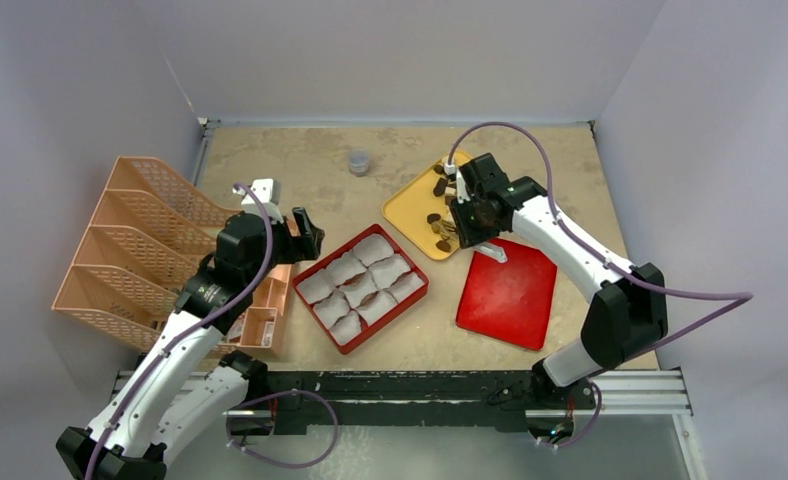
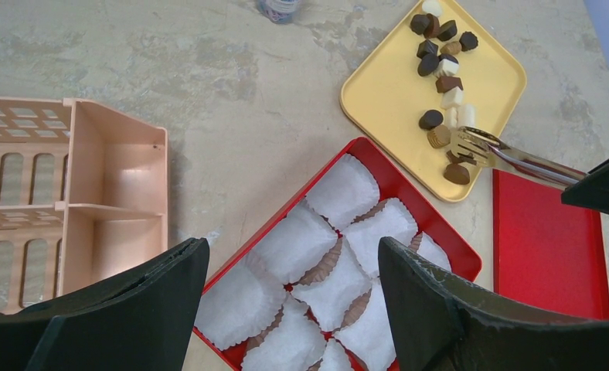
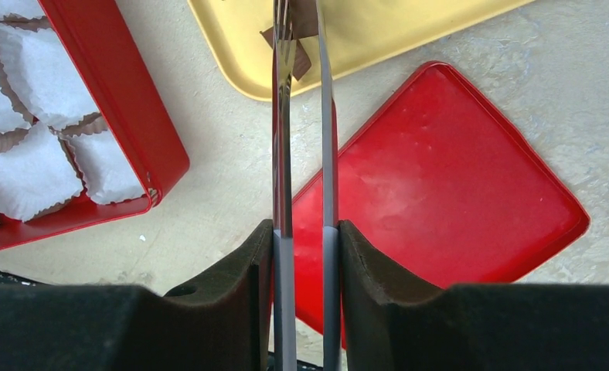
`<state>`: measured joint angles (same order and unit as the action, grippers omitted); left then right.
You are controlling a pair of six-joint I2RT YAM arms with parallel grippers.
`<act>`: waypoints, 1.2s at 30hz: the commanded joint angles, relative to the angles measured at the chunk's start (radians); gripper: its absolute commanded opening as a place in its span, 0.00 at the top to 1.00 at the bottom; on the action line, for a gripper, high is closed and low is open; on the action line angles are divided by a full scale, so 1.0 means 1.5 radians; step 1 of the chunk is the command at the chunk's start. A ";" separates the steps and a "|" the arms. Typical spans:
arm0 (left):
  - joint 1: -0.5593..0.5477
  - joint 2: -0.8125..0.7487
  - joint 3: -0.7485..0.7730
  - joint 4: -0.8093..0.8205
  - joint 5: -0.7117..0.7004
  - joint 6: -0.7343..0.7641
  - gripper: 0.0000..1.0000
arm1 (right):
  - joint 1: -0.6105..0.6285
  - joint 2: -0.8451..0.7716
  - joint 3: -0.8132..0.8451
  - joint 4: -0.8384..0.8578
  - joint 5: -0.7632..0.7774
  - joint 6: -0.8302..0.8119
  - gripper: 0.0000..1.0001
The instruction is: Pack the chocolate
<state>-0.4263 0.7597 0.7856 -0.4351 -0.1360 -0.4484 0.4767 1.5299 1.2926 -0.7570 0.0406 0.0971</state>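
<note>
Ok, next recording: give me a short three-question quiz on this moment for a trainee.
1. True or false: the right gripper is clamped on metal tongs.
2. The chocolates lie on: A) peach organiser B) yellow tray C) red lid
3. What lines the red box?
Key: 1 true. 2 B. 3 white paper cups.
</note>
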 commanded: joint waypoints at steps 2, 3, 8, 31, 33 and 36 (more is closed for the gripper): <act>0.003 -0.010 0.003 0.019 -0.009 0.015 0.20 | -0.001 -0.036 0.030 0.004 0.029 0.006 1.00; 0.003 -0.010 0.004 0.019 -0.010 0.015 0.20 | -0.001 -0.038 0.032 0.005 0.032 0.006 1.00; 0.003 -0.010 0.004 0.019 -0.011 0.015 0.20 | -0.002 -0.052 0.041 0.002 0.033 0.007 1.00; 0.003 -0.047 0.013 -0.002 -0.099 0.014 0.21 | 0.102 -0.080 0.078 0.054 -0.111 0.062 1.00; 0.003 -0.051 0.013 -0.002 -0.108 0.014 0.21 | 0.125 -0.063 0.082 0.060 -0.108 0.067 1.00; 0.003 -0.056 0.013 -0.002 -0.121 0.014 0.21 | 0.157 -0.036 0.092 0.060 -0.092 0.068 1.00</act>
<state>-0.4263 0.6937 0.7856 -0.4526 -0.2687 -0.4484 0.6636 1.4345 1.3766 -0.7177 -0.0967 0.1722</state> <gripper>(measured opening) 0.795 0.342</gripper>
